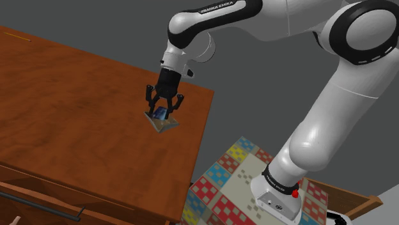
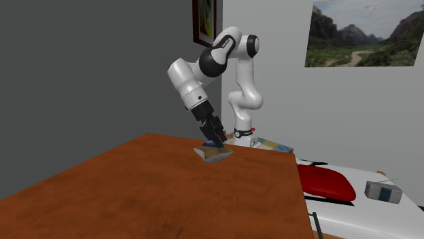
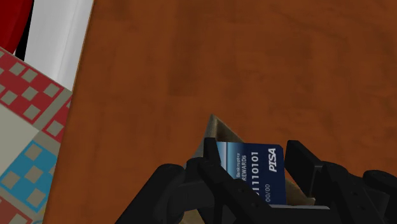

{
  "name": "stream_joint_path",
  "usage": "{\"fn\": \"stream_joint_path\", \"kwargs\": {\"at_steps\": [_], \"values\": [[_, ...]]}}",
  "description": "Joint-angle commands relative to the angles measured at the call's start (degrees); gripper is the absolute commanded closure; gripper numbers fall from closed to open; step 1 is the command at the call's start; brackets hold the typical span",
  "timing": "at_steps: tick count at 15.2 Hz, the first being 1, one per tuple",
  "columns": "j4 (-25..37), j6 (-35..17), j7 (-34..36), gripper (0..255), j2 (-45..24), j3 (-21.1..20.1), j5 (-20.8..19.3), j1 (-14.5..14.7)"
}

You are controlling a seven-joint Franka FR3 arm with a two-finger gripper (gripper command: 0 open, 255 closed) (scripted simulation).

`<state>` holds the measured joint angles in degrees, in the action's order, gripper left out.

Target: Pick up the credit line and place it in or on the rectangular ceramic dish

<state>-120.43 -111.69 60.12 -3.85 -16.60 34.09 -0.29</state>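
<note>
A blue credit card (image 3: 251,167) with white print stands on edge between the two black fingers (image 3: 191,184), and my gripper (image 3: 249,164) is shut on it. Right under the card lies a small tan rectangular dish (image 3: 216,130), one corner poking out past the card. In the shoulder view the gripper (image 1: 164,104) points down at the dish (image 1: 164,123) near the brown wooden table's (image 1: 77,115) right edge, with the card (image 1: 160,114) low inside it. The second exterior view has the gripper (image 2: 215,138), card (image 2: 214,144) and dish (image 2: 215,155) at the table's far edge. Whether the card touches the dish I cannot tell.
The table edge (image 1: 203,134) drops off just beside the dish to a patchwork rug (image 1: 224,185). A drawer handle (image 1: 38,203) runs along the table's front. Beyond the table stand a white surface with a red cushion (image 2: 326,182) and a grey box (image 2: 384,191).
</note>
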Motion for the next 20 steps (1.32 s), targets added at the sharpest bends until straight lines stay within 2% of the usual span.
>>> {"fn": "stream_joint_path", "kwargs": {"at_steps": [1, 9, 10, 15, 19, 20], "values": [[-0.6, -1.4, -0.7, 255, -0.8, -0.1, 0.1, 0.1], [-0.8, -1.8, -0.9, 255, -1.1, -0.1, 0.2, 0.1], [-0.8, -1.8, -0.9, 0, -1.1, -0.1, 0.2, 0.1], [-0.9, -1.8, -0.9, 0, -1.1, -0.1, 0.2, 0.1], [3.7, 5.1, -0.1, 0, 0.5, 1.6, -1.5, -1.7], [3.7, 5.1, -0.1, 0, 0.5, 1.6, -1.5, -1.7]]}}
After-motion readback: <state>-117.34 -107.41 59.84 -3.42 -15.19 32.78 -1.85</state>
